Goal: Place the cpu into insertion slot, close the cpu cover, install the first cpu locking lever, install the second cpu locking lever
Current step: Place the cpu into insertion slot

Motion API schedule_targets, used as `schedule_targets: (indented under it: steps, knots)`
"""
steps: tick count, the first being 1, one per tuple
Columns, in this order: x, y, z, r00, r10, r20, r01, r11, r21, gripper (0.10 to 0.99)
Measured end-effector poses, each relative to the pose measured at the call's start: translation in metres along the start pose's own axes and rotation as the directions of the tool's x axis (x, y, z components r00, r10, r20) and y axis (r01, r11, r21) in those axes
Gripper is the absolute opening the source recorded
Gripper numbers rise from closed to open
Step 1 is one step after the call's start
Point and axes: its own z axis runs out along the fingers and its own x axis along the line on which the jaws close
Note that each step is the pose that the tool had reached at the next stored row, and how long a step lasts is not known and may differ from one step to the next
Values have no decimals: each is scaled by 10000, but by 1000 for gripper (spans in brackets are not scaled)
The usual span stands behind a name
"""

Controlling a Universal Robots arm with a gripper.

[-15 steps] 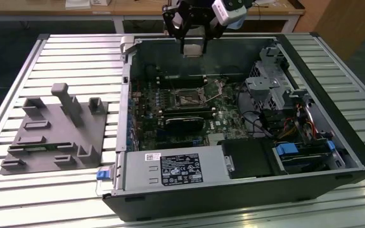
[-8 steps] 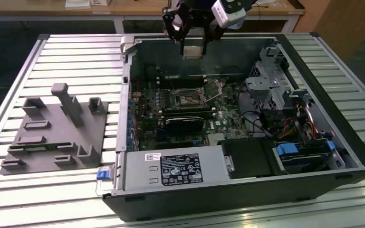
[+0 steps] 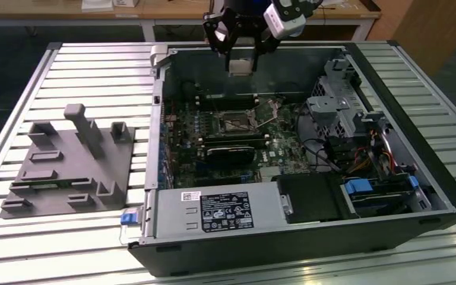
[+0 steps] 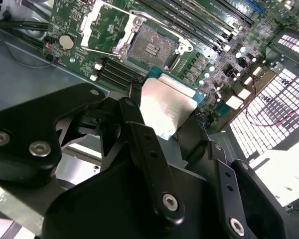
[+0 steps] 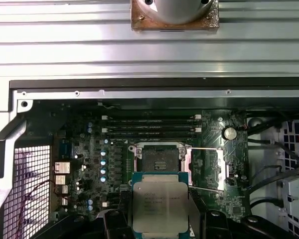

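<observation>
My gripper hangs above the far part of the open computer case, shut on the cpu by two opposite edges. In both wrist views the cpu shows its silvery top between the black fingers, well above the board. The insertion slot lies bare with its dark centre showing. Beside the slot the cpu cover is swung open. Thin lever wires stand loose at the cover's sides.
A grey fixture plate with upright posts lies on the ribbed table at the exterior view's left. In the case are the labelled power-supply box, a long black card, memory slots and cables with a drive cage.
</observation>
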Motion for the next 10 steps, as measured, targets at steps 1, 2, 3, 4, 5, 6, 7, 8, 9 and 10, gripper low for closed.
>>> schedule_targets:
  steps: [1, 2, 3, 4, 5, 6, 7, 8, 9, 10]
  knots:
    - [0, -1, 8, 10000, 0, 1, 0, 10000, 0, 533]
    - [0, -1, 15, 10000, 0, 0, 0, 10000, 0, 533]
    - [-1, -2, 22, 10000, 0, 0, 0, 10000, 0, 533]
    - [-1, -3, 28, 10000, 0, 0, 0, 10000, 0, 533]
    - [-1, -3, 34, 10000, 0, 0, 0, 10000, 0, 533]
    - [-1, -4, 40, 10000, 0, 0, 0, 10000, 0, 533]
    - [-1, -4, 47, 10000, 0, 0, 0, 10000, 0, 533]
    - [-1, -5, 54, 10000, 0, 1, 0, 10000, -1, 533]
    - [-1, -5, 59, 10000, 0, 0, 0, 10000, 0, 533]
    - [-1, -6, 65, 10000, 0, 0, 0, 10000, 0, 533]
